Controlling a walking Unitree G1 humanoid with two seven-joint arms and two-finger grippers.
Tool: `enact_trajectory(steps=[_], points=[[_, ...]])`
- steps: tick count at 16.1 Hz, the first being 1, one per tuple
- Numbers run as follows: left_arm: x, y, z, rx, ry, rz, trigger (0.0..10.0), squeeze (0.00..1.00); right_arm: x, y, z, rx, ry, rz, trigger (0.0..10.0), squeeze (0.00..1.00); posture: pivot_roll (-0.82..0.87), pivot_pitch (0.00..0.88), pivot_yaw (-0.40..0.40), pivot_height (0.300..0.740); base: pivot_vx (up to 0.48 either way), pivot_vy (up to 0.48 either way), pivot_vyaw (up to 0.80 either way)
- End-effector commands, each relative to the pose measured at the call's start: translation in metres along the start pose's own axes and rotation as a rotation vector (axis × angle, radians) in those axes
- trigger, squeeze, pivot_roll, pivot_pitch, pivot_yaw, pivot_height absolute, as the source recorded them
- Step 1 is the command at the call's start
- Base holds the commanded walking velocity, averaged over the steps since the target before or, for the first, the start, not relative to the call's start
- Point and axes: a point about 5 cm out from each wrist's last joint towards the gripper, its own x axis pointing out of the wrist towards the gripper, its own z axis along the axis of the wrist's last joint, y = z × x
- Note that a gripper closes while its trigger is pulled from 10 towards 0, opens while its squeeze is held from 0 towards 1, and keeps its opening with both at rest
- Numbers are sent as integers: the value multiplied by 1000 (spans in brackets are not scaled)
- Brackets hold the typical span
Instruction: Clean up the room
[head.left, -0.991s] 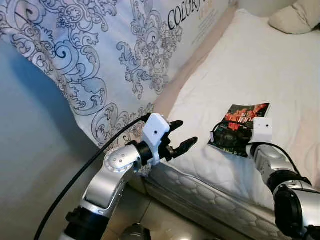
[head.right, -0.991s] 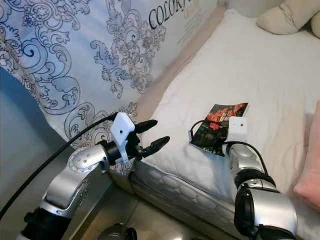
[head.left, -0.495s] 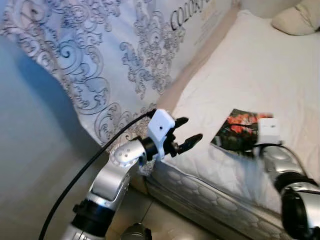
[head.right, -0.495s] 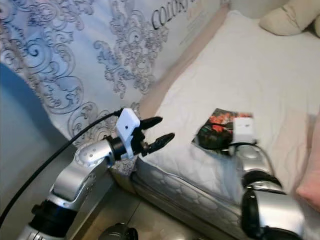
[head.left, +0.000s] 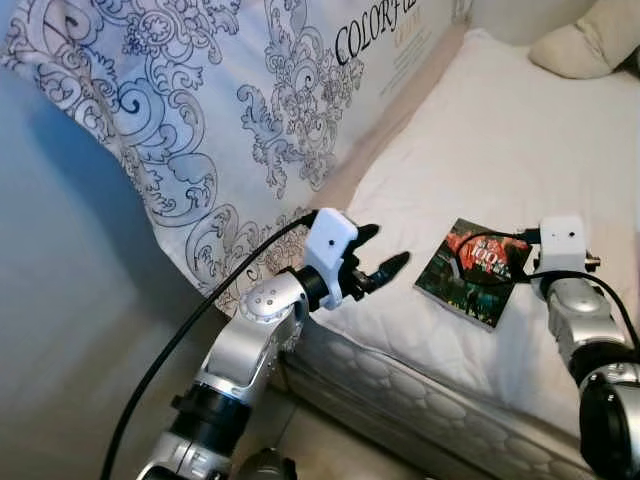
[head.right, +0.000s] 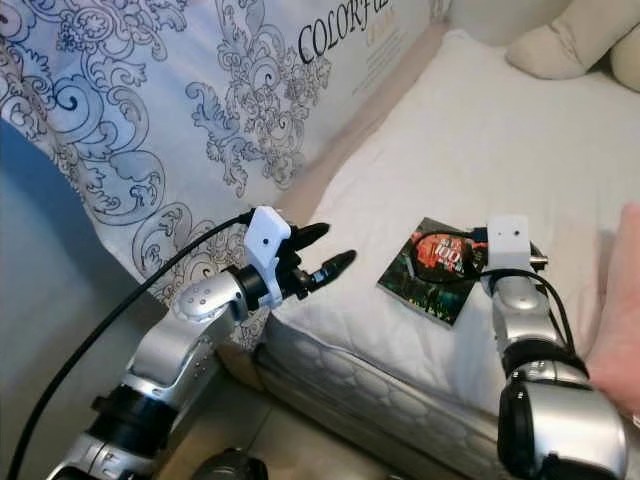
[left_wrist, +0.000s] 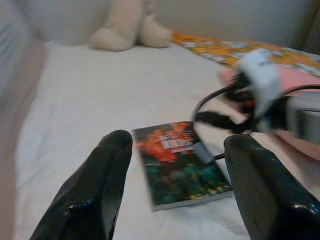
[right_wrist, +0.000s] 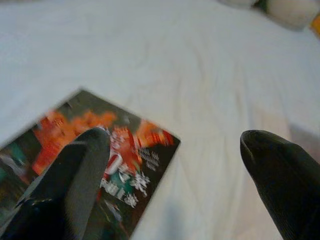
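A paperback book (head.left: 475, 272) with a dark cover and red-orange print lies flat on the white mattress (head.left: 480, 150) near its front edge. My left gripper (head.left: 388, 245) hovers open over the mattress edge, a short way left of the book and pointing at it; the book (left_wrist: 180, 165) lies beyond its spread fingers. My right gripper (right_wrist: 175, 137) is open at the book's right end. One finger (right_wrist: 75, 170) hangs over the cover, the other (right_wrist: 280, 170) over bare sheet. Neither gripper holds anything.
A large cover with blue scroll print (head.left: 250, 100) stands along the bed's left side. A cream plush toy (head.left: 590, 40) lies at the head of the bed. Pink cloth (head.right: 615, 300) and an orange patterned blanket (left_wrist: 235, 47) lie to the right. Floor (head.left: 330, 450) shows below the bed.
My left gripper has moved right and up, closer to the book. My right wrist has drawn back to the right, uncovering more of the cover. The camera shifted a little.
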Motion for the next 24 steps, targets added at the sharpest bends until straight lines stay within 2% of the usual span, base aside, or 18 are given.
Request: enact_trajectory(steps=[1, 2, 3, 4, 6, 8, 10, 11, 12, 15, 18, 20, 21, 22, 23, 24], points=[[-2, 14, -1, 5, 1, 95, 10000, 0, -2, 3, 4, 31, -74, -37, 10000, 1000, 170, 0, -4, 740, 0, 0, 0], [-4, 25, -3, -19, -4, 171, 10000, 0, -7, 8, 5, 43, -150, -52, 10000, 1000, 163, 0, -19, 740, 0, 0, 0], [-10, 43, -4, -56, -22, 299, 10000, 0, -19, 17, 3, 91, -254, -88, 10000, 976, 153, 0, -26, 740, 0, 0, 0], [-17, 56, -7, -26, -25, 402, 10000, 0, -33, 33, -4, 111, -304, -88, 10000, 0, 144, 0, -40, 740, 0, -480, 0], [-26, 68, -15, -17, -12, 517, 10000, 0, -51, 59, -19, 159, -302, -80, 10000, 0, 133, 0, -35, 740, 0, -480, 0], [-29, 75, -23, 13, 27, 598, 10000, 0, -57, 75, -23, 207, -287, -59, 10000, 0, 132, 0, -26, 740, 0, -480, 0], [-28, 74, -25, 17, 30, 598, 10000, 0, -60, 79, -20, 202, -305, -44, 10000, 0, 126, 0, -15, 740, 0, -480, 0], [-28, 70, -28, 57, 37, 565, 10000, 0, -66, 81, -17, 208, -329, -24, 10000, 0, 110, 0, 5, 740, 0, -480, -563], [-29, 68, -32, 62, 46, 543, 10000, 0, -69, 81, -16, 200, -337, -23, 10000, 0, 91, 0, 20, 732, 0, -480, -438], [-25, 62, -38, 47, 54, 526, 10000, 0, -75, 77, -8, 167, -381, -23, 10000, 0, 58, 0, 30, 710, 0, -480, -423], [-18, 58, -34, 30, 8, 550, 10000, 0, -78, 70, 22, 114, -502, -9, 10000, 0, 26, 0, 20, 685, 0, -474, -410], [-16, 56, -32, 32, -6, 538, 10000, 0, -79, 65, 31, 108, -524, -17, 10000, 0, 17, 0, 20, 672, 0, -450, -400], [-11, 54, -28, 70, -14, 519, 10000, 0, -77, 56, 26, 201, -476, -43, 10000, 1000, 12, 0, 11, 668, 0, -450, 0], [-11, 55, -27, 58, -26, 527, 10000, 682, -76, 53, 19, 241, -433, -62, 10000, 1000, 18, 0, 10, 668, 0, -431, 0], [-10, 60, -23, 39, -40, 548, 10000, 1000, -75, 48, 7, 286, -363, -95, 10000, 1000, 27, 0, 8, 668, 259, -401, 0], [-8, 62, -17, 68, -42, 548, 10000, 1000, -75, 50, 7, 265, -360, -82, 10000, 1000, 28, 0, 7, 668, 285, -382, 0]])
